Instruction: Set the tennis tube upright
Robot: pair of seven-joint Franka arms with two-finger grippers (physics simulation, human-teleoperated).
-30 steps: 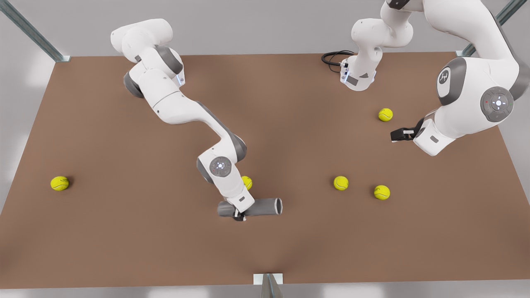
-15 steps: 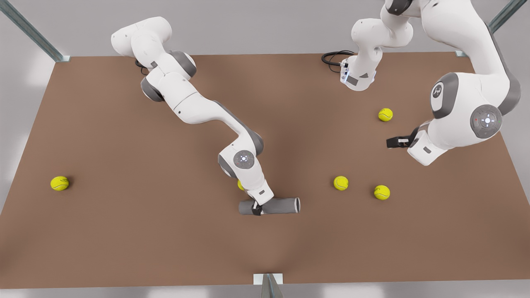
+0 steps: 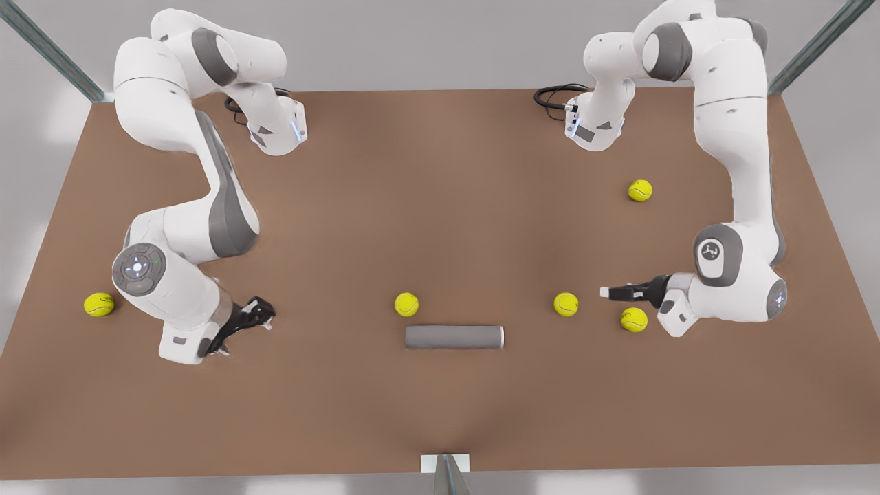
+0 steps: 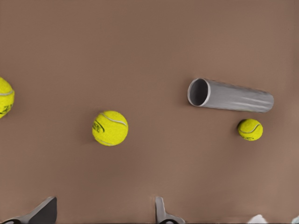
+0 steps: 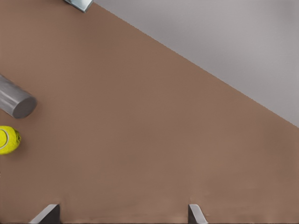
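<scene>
Grey tennis tube [image 3: 454,337] lies flat on my table [image 3: 440,426], near its middle. My left gripper [image 3: 614,292] and right gripper [image 3: 253,317] hang open, well apart from it. Next I must grab it and tip it up.

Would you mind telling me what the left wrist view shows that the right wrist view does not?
Left wrist view: the open, rimmed end of the tennis tube and two more tennis balls nearer the open left gripper. Right wrist view: the tube's closed end, the table edge with grey wall beyond, and a metal bracket, ahead of the open right gripper. Both: the tube lying flat on the table, untouched, with one ball beside it.
</scene>
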